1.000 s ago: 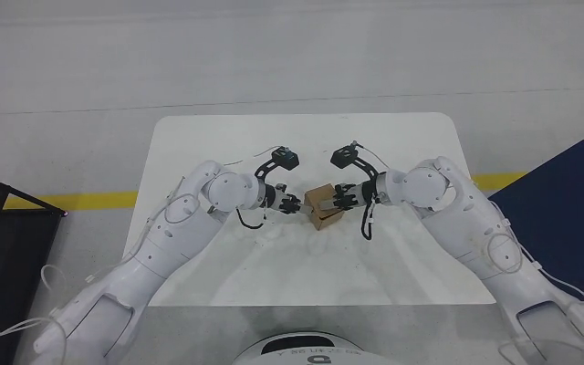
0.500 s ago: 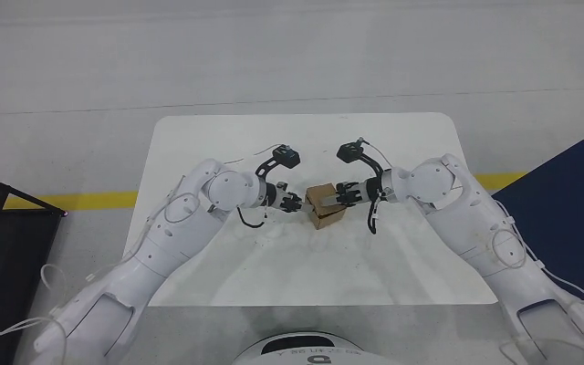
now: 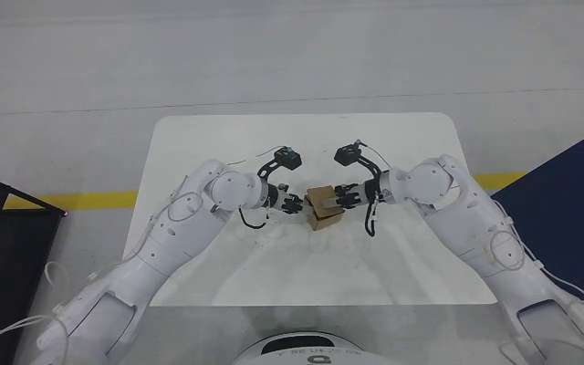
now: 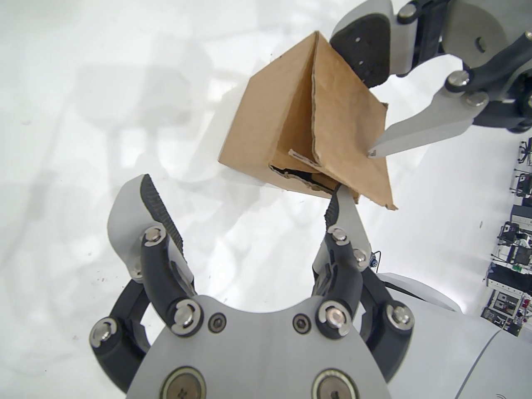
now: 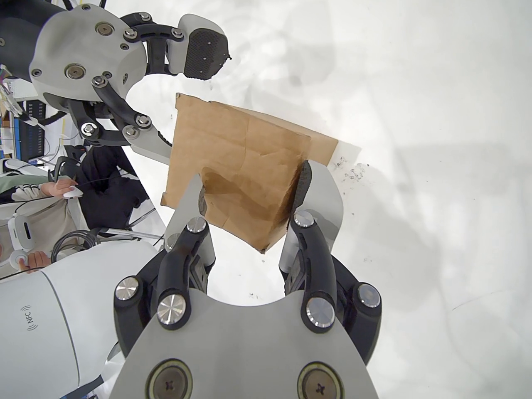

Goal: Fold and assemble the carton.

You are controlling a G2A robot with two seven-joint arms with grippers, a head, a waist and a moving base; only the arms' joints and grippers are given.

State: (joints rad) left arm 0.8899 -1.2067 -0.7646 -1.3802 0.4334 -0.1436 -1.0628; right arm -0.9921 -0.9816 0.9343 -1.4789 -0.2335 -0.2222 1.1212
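A small brown carton lies tilted on the white table, with one loose flap sticking out. My right gripper is part open around the carton, one finger on each side of a corner. In the left wrist view its fingers are at the flap side. My left gripper stands open just short of the carton, facing its gaping end, and one fingertip touches the flap's lower edge. From above, the left gripper and right gripper flank the carton.
The table's bare surface spreads on all sides of the carton, with rounded corners at the back. A blue surface lies beyond the right edge and a black frame beyond the left.
The right gripper has closed slightly and the carton sits about where it was. The left gripper stays open at the carton's near end.
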